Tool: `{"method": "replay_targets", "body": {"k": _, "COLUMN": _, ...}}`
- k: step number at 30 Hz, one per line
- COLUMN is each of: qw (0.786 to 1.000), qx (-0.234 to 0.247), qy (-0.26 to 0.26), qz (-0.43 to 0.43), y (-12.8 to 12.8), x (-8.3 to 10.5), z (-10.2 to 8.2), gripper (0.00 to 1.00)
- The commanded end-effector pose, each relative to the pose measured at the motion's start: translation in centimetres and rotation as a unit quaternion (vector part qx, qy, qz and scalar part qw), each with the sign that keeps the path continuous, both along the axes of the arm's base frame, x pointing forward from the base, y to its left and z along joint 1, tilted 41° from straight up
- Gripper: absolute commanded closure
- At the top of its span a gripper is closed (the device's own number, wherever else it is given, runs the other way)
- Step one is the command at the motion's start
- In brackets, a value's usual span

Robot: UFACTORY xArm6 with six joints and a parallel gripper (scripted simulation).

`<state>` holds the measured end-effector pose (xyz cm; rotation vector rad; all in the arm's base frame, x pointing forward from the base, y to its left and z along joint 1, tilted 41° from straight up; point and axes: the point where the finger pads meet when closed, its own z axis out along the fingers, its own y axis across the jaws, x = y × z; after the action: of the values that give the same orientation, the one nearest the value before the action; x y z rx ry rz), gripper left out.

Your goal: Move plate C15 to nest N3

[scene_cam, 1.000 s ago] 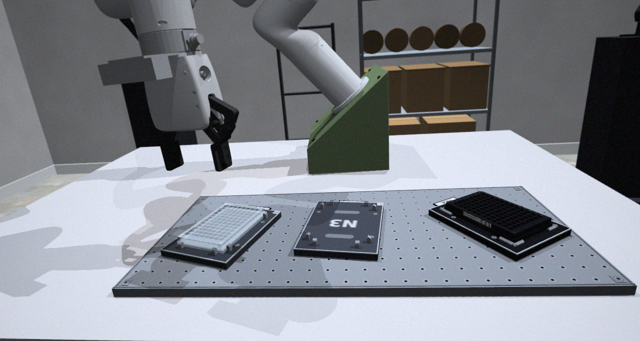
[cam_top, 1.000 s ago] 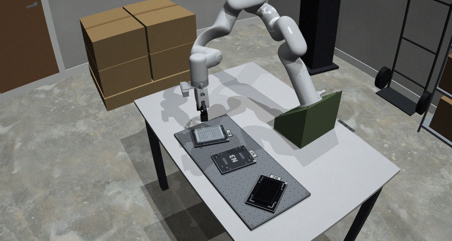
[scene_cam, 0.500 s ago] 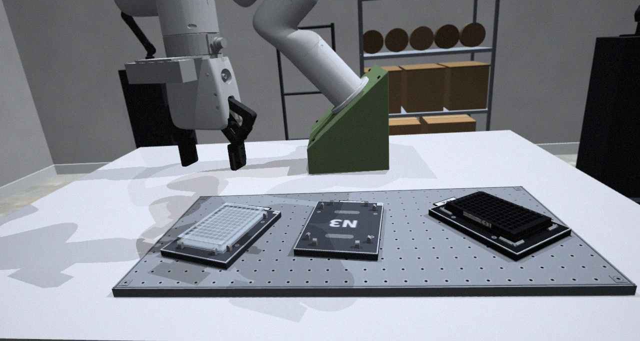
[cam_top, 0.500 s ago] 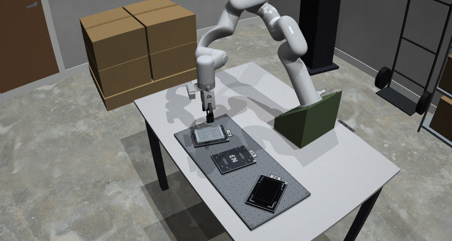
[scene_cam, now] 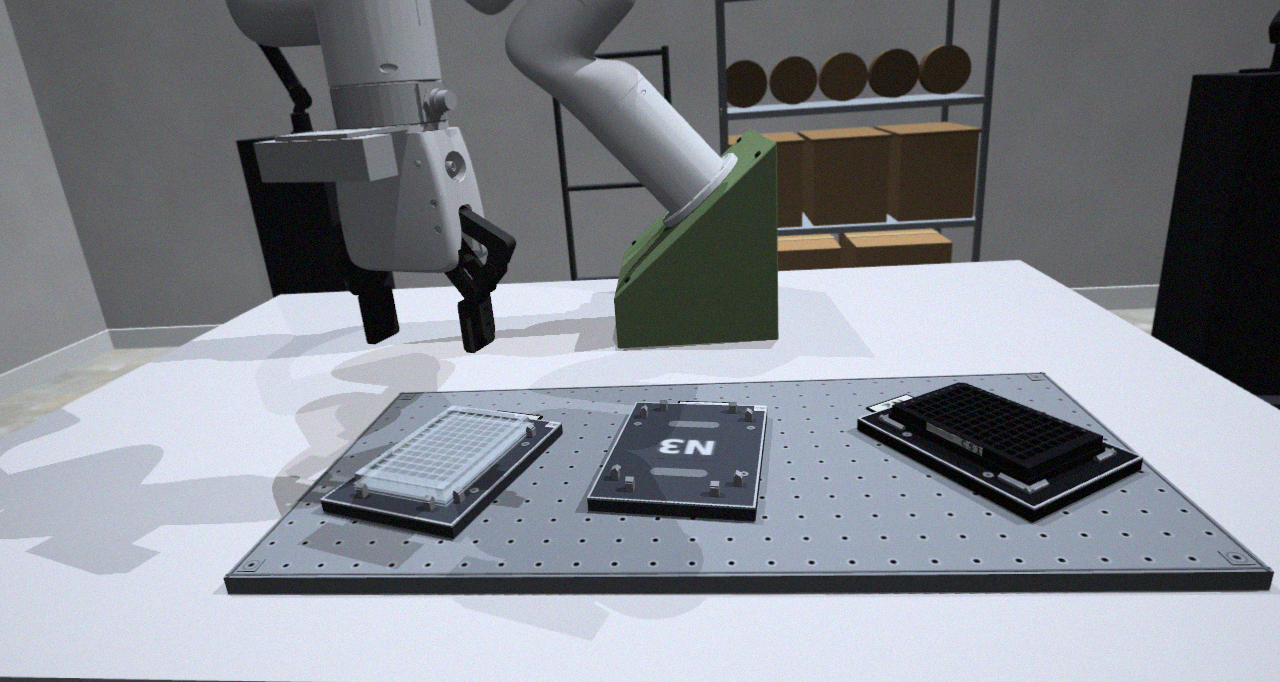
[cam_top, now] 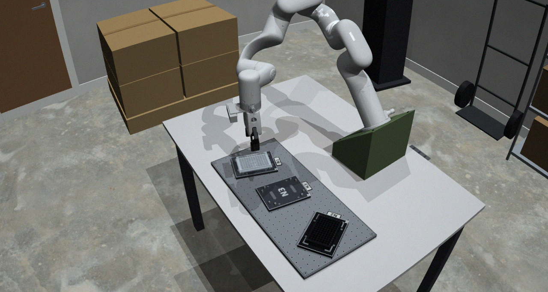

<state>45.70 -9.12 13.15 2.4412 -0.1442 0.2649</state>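
Note:
The clear plate C15 (cam_top: pixel 252 162) (scene_cam: pixel 443 454) lies flat on nest N1 (cam_top: pixel 238 174) (scene_cam: pixel 501 476) at the left end of the perforated deck (cam_top: pixel 291 229) (scene_cam: pixel 805 517). Nest N3 (cam_top: pixel 283 192) (scene_cam: pixel 684 461) is bare in the middle, with small locator pegs around it. The black plate C51 (cam_top: pixel 323 233) (scene_cam: pixel 993 427) sits on nest N2 (cam_top: pixel 304 244) (scene_cam: pixel 1075 492) at the right end. My gripper (cam_top: pixel 254 144) (scene_cam: pixel 427 324) is open and empty. It hangs above the far side of plate C15, well clear of it.
The green arm base (cam_top: pixel 373 148) (scene_cam: pixel 702 257) stands behind the deck. Small name signs (cam_top: pixel 277 160) (cam_top: pixel 306 184) (cam_top: pixel 334 215) lie beside the nests. Stacked cardboard boxes (cam_top: pixel 168 56) stand on the floor beyond the table's far left corner.

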Motion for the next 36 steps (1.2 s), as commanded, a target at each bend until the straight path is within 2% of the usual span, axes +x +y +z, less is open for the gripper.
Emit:
{"method": "replay_targets", "body": {"k": 1, "qw": 1.000, "qx": 0.000, "qy": -0.002, "qz": 0.001, "y": -0.4, "x": 0.3, "z": -0.4, "gripper": 0.00}}
{"method": "replay_targets", "body": {"k": 36, "qw": 1.000, "qx": 0.000, "qy": -0.002, "qz": 0.001, "y": -3.7, "x": 1.1, "z": -4.3, "gripper": 0.00}}
